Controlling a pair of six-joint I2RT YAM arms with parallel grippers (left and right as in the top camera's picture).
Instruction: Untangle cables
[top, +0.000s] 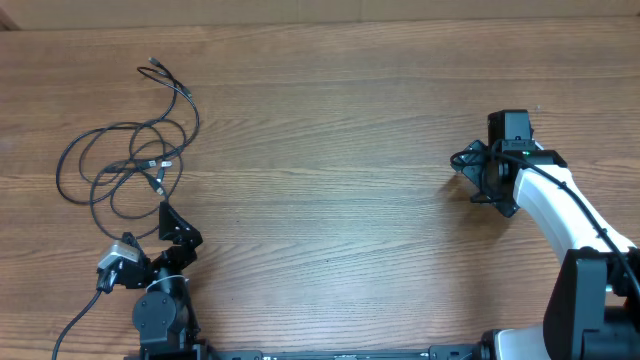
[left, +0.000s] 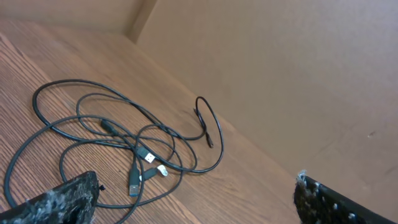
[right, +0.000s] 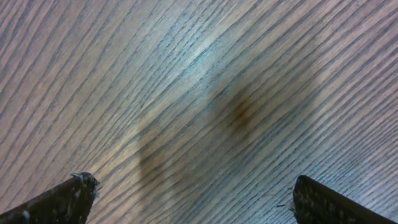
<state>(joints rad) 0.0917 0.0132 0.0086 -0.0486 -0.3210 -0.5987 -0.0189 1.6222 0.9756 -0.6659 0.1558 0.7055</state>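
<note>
Right now the left end effector sits w/ fingers spread wide and nothing between them, raised at the near-left of the tabletop and aimed at the cables. These lie just beyond it in a loose overlapping bunch, plug ends crossing mid-pile, so it's prob staged for a first pinch. The right end effector is likewise agape and empty, well apart over bare wood on the right, seemingly parked clear; the surface is light wood-grain, w/ only a plain tan board behind its far edge
</note>
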